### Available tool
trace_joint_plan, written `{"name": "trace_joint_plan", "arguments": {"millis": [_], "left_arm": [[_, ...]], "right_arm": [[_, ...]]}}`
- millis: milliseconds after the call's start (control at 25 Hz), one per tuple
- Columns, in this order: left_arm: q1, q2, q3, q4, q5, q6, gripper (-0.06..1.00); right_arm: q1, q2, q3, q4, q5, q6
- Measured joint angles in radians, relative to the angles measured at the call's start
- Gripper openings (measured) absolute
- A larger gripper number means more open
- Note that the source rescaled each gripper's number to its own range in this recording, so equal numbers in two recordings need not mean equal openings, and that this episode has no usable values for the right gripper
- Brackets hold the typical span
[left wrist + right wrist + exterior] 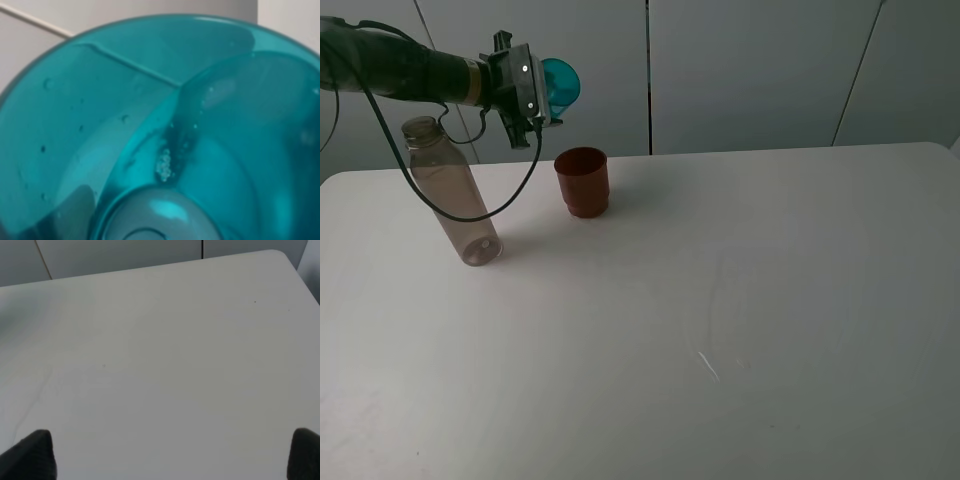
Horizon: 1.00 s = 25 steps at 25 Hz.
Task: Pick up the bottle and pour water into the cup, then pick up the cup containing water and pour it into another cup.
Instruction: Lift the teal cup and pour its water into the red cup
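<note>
My left gripper (542, 92) is shut on the teal-blue cup (561, 82) and holds it in the air, tipped on its side, above and a little left of the red-brown cup (582, 182). That cup stands upright on the white table (740, 300) at the back. The teal cup fills the left wrist view (160, 125), with drops and a little water on its inner wall. The capless brownish bottle (450, 190) stands on the table at the left, below my left arm. My right gripper (170, 455) is open over bare table; it is out of the exterior high view.
A black cable (470, 215) hangs from the left arm and loops in front of the bottle. A grey panelled wall (750, 70) runs behind the table's back edge. A faint scratch (708, 366) marks the tabletop.
</note>
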Motion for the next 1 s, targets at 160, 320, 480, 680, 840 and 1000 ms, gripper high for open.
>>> {"name": "trace_joint_plan", "arguments": {"millis": [160,320,480,680,840,1000], "left_arm": [[0.0,0.0,0.0,0.0,0.01,0.02,0.14],[0.0,0.0,0.0,0.0,-0.01,0.039,0.14],[-0.004,0.0,-0.007,0.0,-0.022,0.04,0.14],[-0.004,0.0,-0.01,0.0,-0.026,0.049,0.14],[-0.004,0.0,-0.01,0.0,-0.015,0.089,0.14],[-0.004,0.0,-0.01,0.0,-0.013,0.104,0.14]], "right_arm": [[0.0,0.0,0.0,0.0,0.0,0.0],[0.0,0.0,0.0,0.0,0.0,0.0],[0.0,0.0,0.0,0.0,0.0,0.0],[0.0,0.0,0.0,0.0,0.0,0.002],[0.0,0.0,0.0,0.0,0.0,0.002],[0.0,0.0,0.0,0.0,0.0,0.002]]}}
